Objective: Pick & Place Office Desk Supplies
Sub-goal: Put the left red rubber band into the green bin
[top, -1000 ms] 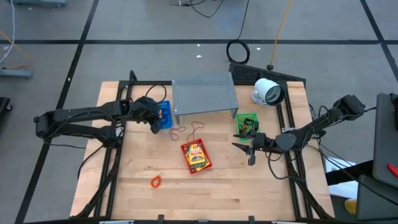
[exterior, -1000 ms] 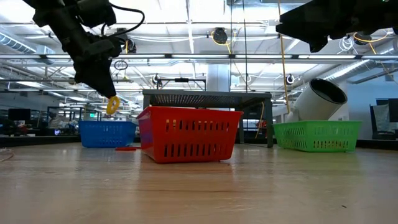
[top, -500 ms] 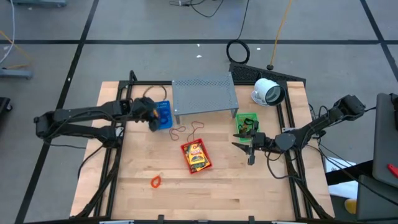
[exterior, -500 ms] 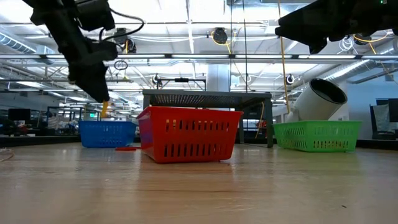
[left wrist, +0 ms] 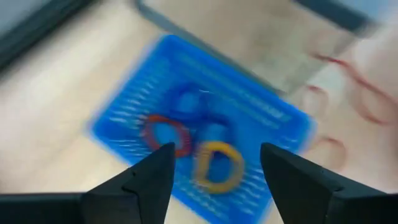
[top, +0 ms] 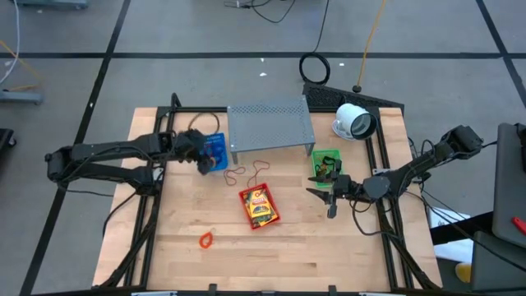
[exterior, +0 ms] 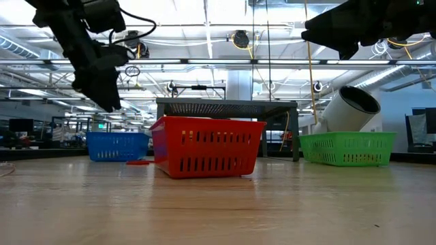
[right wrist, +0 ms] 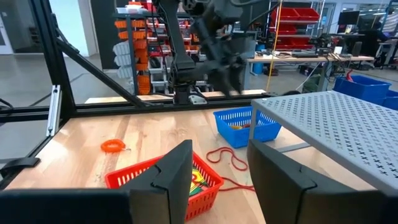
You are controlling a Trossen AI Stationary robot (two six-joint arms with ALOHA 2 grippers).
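My left gripper (left wrist: pixel 216 149) is open and empty above the blue basket (top: pixel 215 152), which stands on the table left of the grey shelf. A yellow loop (left wrist: pixel 216 167) and a red loop (left wrist: pixel 165 134) lie on the basket's floor. A red basket (top: pixel 259 207) at mid-table holds a yellow packet with a green label. Thin red and brown loops (top: pixel 246 173) and an orange loop (top: pixel 206 239) lie on the wood. My right gripper (top: pixel 327 200) is open and empty, raised near the green basket (top: pixel 326 162), which holds small black pieces.
The grey perforated shelf (top: pixel 269 125) stands at the table's far side, with the white round device (top: pixel 353 122) to its right. Black frame rails run along the table's left and right sides. Bare wood lies along the near edge.
A yellow loop hung below my left gripper's fingers one second ago. The gripper has let it go, and the loop has fallen into the blue basket. The gripper has stayed above the basket, drifting slightly toward the table's left edge.
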